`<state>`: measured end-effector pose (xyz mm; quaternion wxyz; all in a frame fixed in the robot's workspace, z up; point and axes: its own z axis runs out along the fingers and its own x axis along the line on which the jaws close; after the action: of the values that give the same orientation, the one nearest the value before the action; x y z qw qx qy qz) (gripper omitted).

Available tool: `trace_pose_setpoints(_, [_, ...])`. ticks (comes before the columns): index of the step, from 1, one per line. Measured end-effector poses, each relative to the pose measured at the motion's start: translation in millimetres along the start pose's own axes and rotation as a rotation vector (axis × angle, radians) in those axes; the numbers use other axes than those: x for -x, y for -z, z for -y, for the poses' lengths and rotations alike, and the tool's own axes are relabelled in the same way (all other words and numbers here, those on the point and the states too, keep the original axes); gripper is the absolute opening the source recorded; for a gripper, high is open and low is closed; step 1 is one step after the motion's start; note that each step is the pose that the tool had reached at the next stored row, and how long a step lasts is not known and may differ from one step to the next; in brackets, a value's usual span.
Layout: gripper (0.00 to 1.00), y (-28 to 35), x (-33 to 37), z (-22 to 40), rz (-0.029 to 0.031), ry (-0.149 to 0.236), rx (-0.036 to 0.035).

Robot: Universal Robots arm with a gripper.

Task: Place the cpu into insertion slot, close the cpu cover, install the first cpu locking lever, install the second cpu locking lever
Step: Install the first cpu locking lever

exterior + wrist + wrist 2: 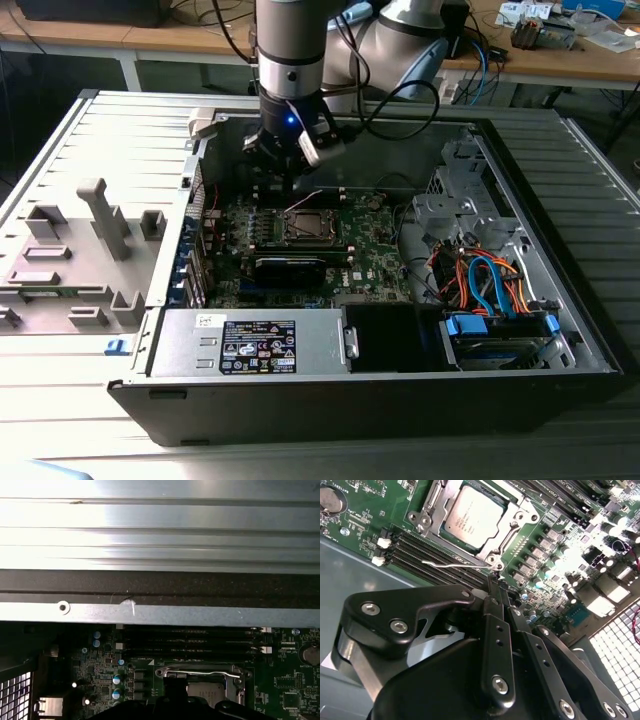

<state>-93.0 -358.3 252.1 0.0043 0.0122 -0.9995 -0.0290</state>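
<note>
Chip: the cpu (472, 516) is seen lying flat in the insertion slot (516, 541), its silver-grey top showing through the window of the cpu cover (517, 511), which is lowered over it
Place: the slot (308, 227) is set near the middle of the green board (375, 262) inside the open computer case (560, 300), towards the far wall in the exterior view
Look: a small flat square with a dull metal lid is shown, framed by shiny metal with screws at the corners
Levers: one thin wire lever (455, 564) is seen sticking out beside the frame, unlatched by the look of it; another bar (197, 670) lies along the frame edge in the first wrist view
Hand: the hand (495, 587) hovers just above the slot's corner, fingers (496, 630) pressed together, nothing pinched
Handling: the chip is judged light, stiff and fragile, best left untouched; the lever is judged springy and slippery, best pushed at its bent free end
Stage: chip seated, cover down, levers judged not yet locked
</note>
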Motion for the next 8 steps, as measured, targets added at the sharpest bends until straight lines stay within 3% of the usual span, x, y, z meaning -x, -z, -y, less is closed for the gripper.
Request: trace_pose_setpoints(8, [0.11, -3.5, 3.5, 0.3, 0.0000, 0.000, -0.0006])
